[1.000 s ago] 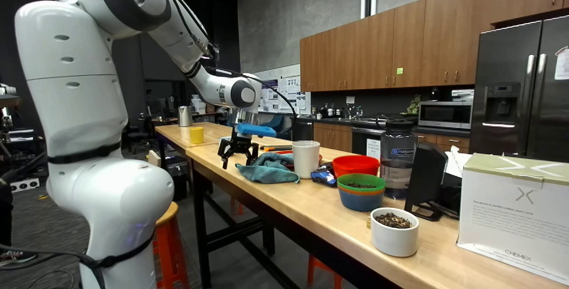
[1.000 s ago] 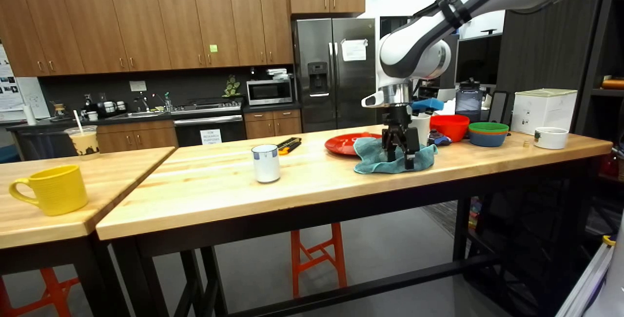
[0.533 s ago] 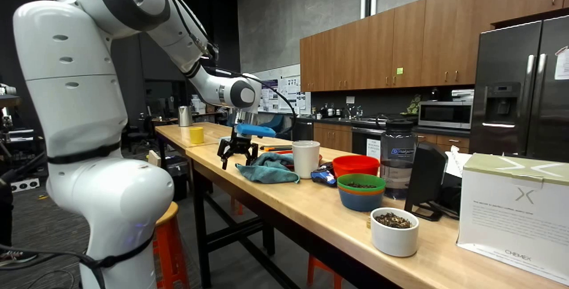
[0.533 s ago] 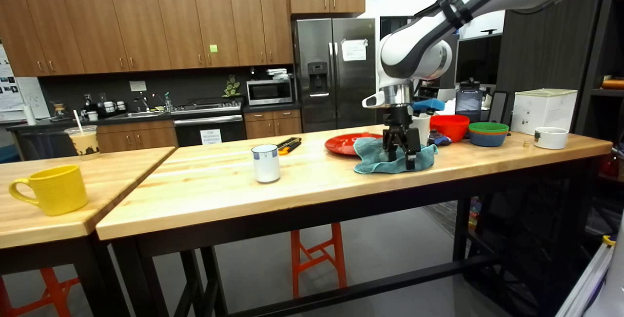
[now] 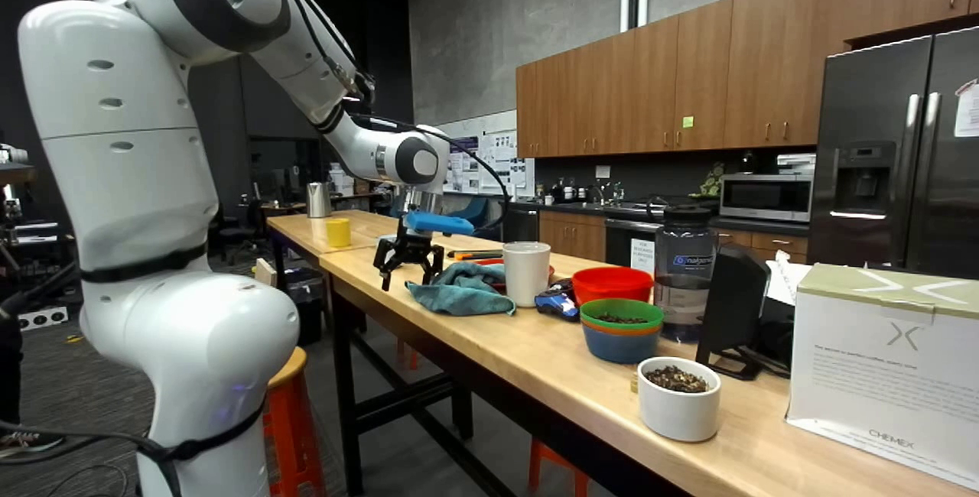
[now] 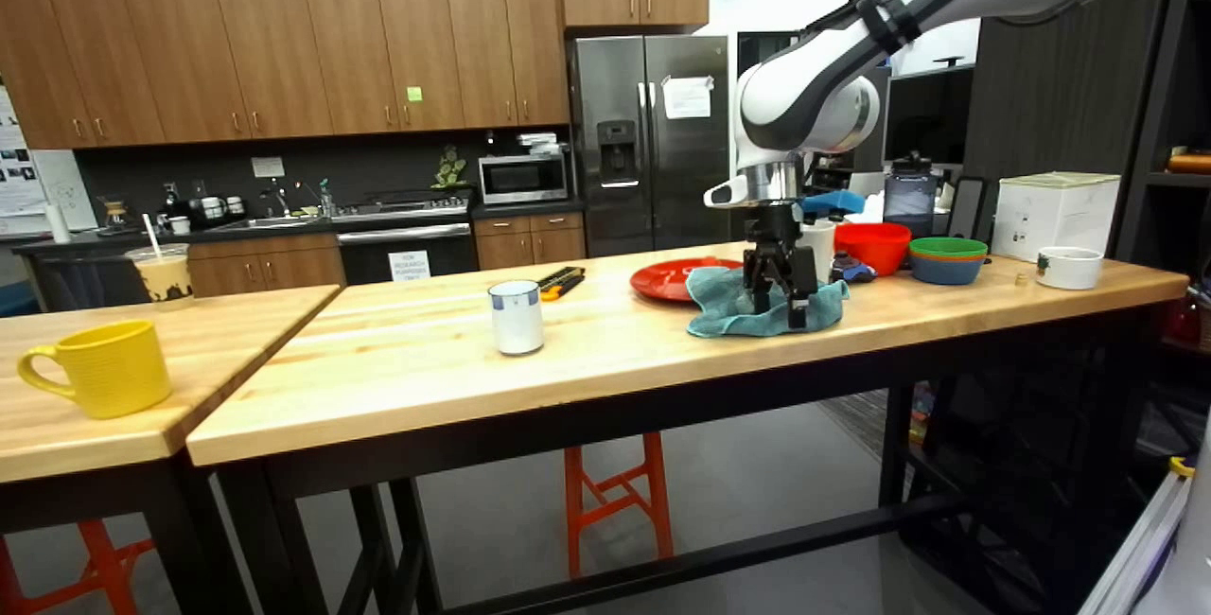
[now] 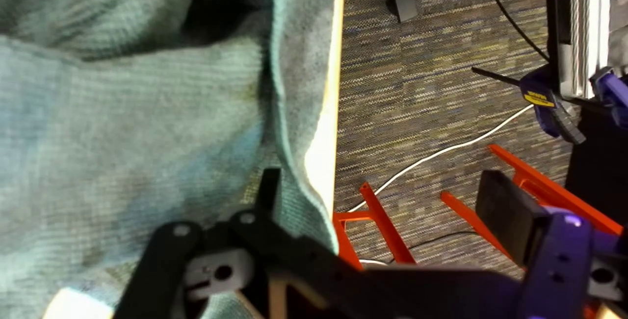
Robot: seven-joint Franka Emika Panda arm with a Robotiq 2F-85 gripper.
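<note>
Across center of an exterior view, wooden tabletop (image 5: 520,340) with crumpled teal cloth (image 5: 465,294) mid-frame. At its left end, released claw (image 5: 408,281), spread wide, contact unclear. Rightward, white cup (image 5: 526,275), red bowl (image 5: 612,283), then stacked bowls (image 5: 621,340) and white bowl (image 5: 679,413) holding dark bits (image 5: 677,379). Past the edge, right half of wrist view, carpet (image 7: 387,88); at left in an exterior view, tabletop stretching to blue-trimmed mug (image 6: 517,320).

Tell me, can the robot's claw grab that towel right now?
Probably yes. The gripper is open, low by the towel, and nothing seems to block it. But in the wrist view one finger shows past the table's edge, so it may need to shift.
</note>
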